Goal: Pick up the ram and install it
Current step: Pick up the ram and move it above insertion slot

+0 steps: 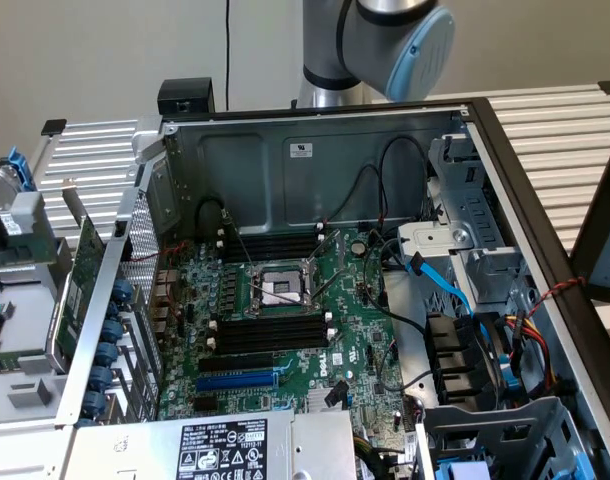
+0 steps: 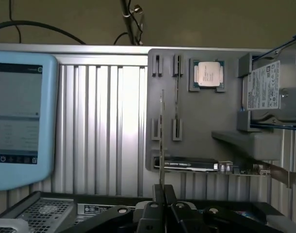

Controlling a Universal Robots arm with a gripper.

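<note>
Wrist view: the gripper [image 2: 161, 191] is pinched almost closed on the ram [image 2: 161, 136], which it holds edge-on with the grey parts holder [image 2: 201, 126] behind it. The pick-up looks done. Installing calls for lining the ram up with 1 empty black slot [image 1: 270, 332] on the motherboard [image 1: 365, 330]. Loose cables [image 1: 380, 180] hang nearby.
</note>
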